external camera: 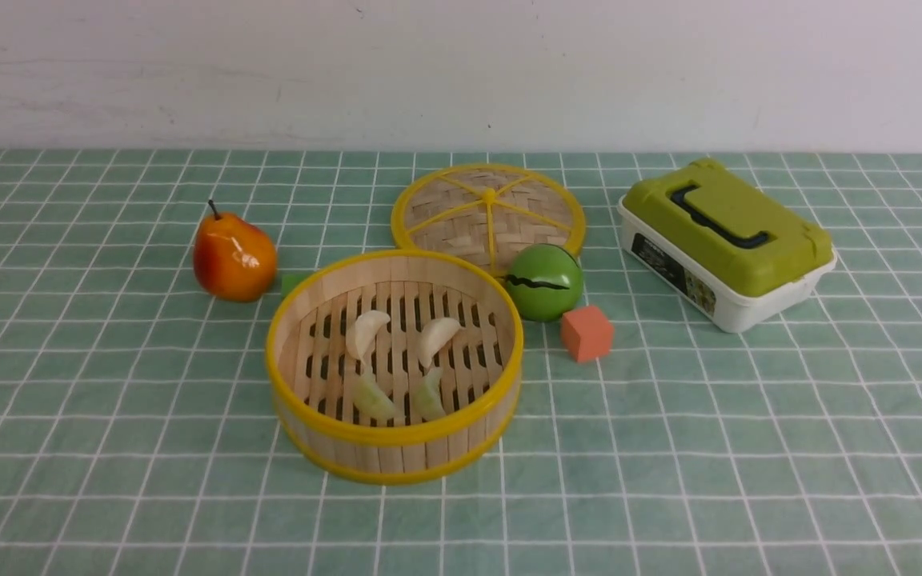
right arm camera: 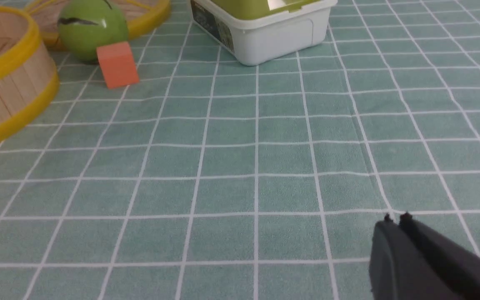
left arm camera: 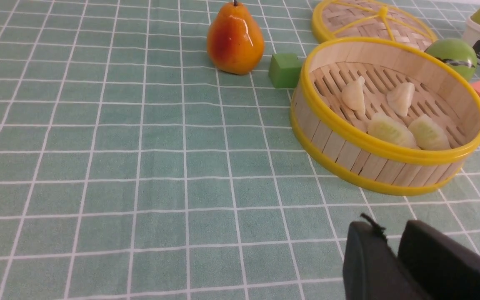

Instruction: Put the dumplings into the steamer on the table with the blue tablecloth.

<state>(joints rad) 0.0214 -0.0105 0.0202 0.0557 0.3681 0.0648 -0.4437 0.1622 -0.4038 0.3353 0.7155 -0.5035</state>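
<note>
All four dumplings are seen lying on the slatted floor of the steamer (external camera: 394, 364): two creamy white dumplings (external camera: 366, 332) toward its far side and two pale green dumplings (external camera: 373, 398) toward its near wall. In the left wrist view, the steamer is found ahead of the left gripper (left arm camera: 392, 235), apart from it, with bare cloth between; the fingers are parted by a narrow gap and nothing is held. In the right wrist view, the right gripper (right arm camera: 395, 218) is pressed together and empty, and the steamer lies well apart, ahead and off to one side.

The table (external camera: 749, 448) is covered by the blue tablecloth (external camera: 109, 400), gridded in white. Beside the steamer are set a pear (external camera: 234, 255), a small green block (left arm camera: 285, 70), the woven lid (external camera: 488, 212), a green ball (external camera: 544, 282), an orange cube (external camera: 587, 333) and a green-lidded white box (external camera: 727, 242). A pale wall (external camera: 461, 72) is seen behind.
</note>
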